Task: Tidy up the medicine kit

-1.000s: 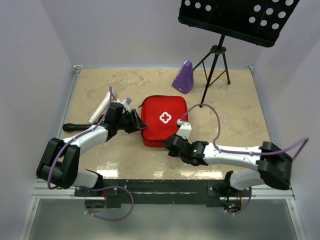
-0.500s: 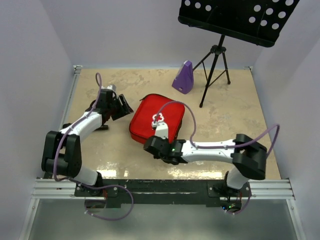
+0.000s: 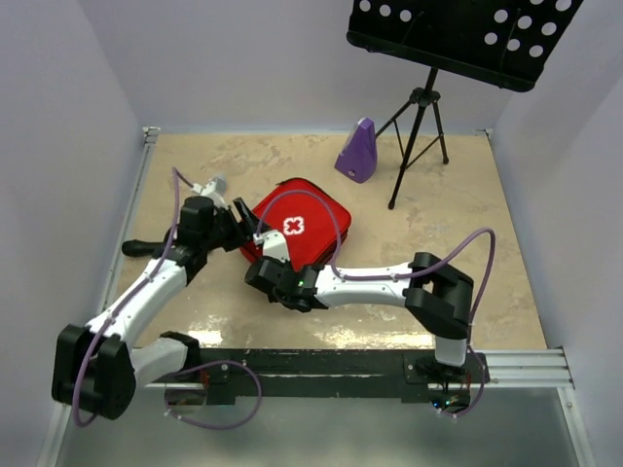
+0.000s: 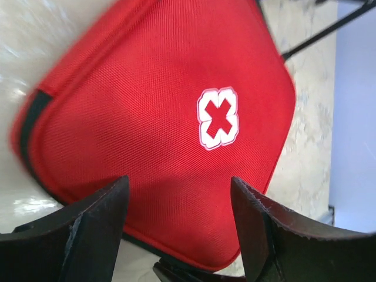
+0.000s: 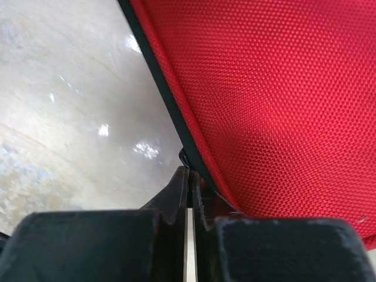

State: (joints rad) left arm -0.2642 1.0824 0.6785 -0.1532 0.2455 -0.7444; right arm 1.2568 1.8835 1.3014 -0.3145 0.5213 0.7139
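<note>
**A:** Medicine kit, the soft, rounded-square case of red woven fabric with a white cross: where is it?

**B:** It lies closed and askew, a little left of the middle of the marbled beige table.

**A:** And the grippers?

**B:** The left gripper is beside its left edge, black fingers spread apart, gripping nothing. The right gripper has its fingers pressed together against the black zip seam at the near-left corner. Whether they pinch a pull is hidden.
</note>
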